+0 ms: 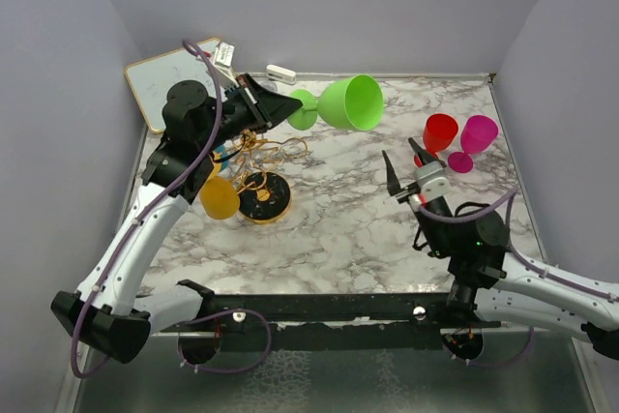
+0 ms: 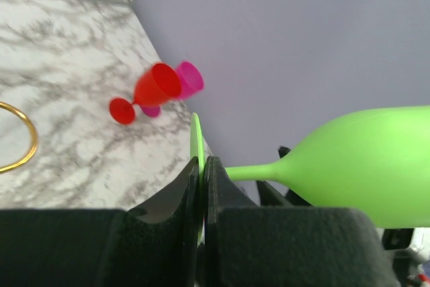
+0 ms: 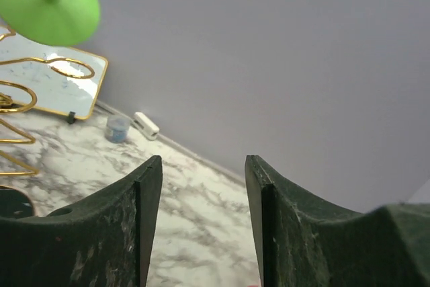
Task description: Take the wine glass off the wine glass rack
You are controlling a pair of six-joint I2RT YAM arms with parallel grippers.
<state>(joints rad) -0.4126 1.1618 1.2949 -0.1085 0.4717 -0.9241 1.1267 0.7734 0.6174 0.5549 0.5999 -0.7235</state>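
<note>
Wine glass (image 1: pixel 350 102) horizontal, left tool (image 1: pixel 288 105) pinching foot — arm outstretched

The left hand (image 2: pixel 203 166) pinches the thin round foot of the green wine glass (image 2: pixel 363 159) (its bowl juts out to the right). Beyond, a red glass (image 2: pixel 151 89) and a pink glass (image 2: pixel 188 77) sit side by side on the marble tabletop (image 2: pixel 74 52).

Right of the wine glass rack (image 1: pixel 261 176) the table (image 1: pixel 348 220) lies open as far as the right tool (image 1: pixel 400 151). Behind the rack, the left tool (image 1: pixel 289 105) and its green wine glass (image 1: pixel 348 103) bar the way. An orange glass (image 1: pixel 220 197) crowds its near-left side.
</note>
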